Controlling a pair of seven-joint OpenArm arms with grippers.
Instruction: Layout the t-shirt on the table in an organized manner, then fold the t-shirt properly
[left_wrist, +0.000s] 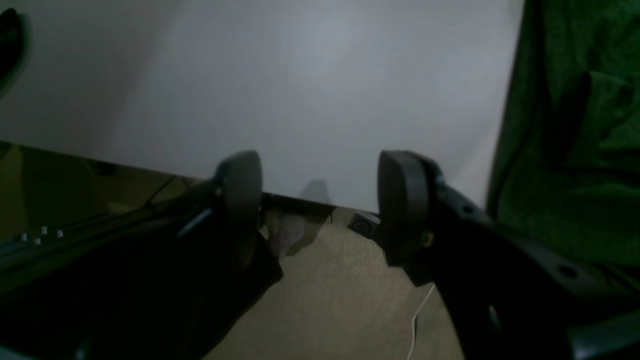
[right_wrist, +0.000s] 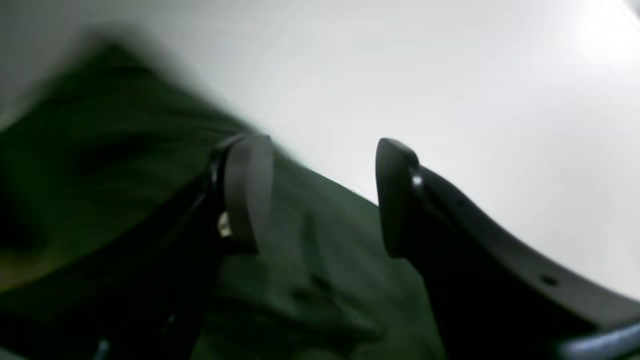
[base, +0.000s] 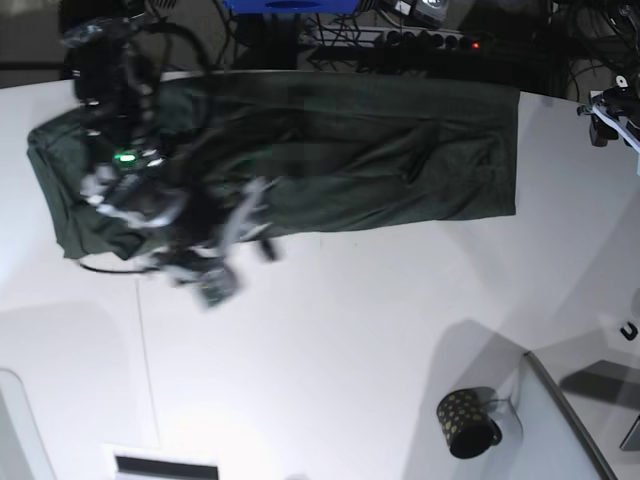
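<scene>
Two grippers show their fingers spread wide, and neither holds anything. From the left wrist camera, the left gripper hangs at the table's near edge, its two dark pads well apart with only the bare white table and a strip of tan floor between them; the t-shirt fills the right side of that frame, its edge lying on the white surface. From the right wrist camera, which is blurred, the right gripper is over the edge of the green cloth, one pad over the fabric at centre left and the other over the line where the fabric meets the table; whether either pad touches the cloth cannot be told. In the base view the t-shirt stretches across the upper part of the frame as a long dark green band, fairly flat at its right end and creased and bunched toward the left. The right arm, smeared by motion, covers the shirt's left part in the upper left of the frame. A dark gold-dotted mug stands on the table at lower right, well apart from the shirt, beside a grey panel in the corner.
</scene>
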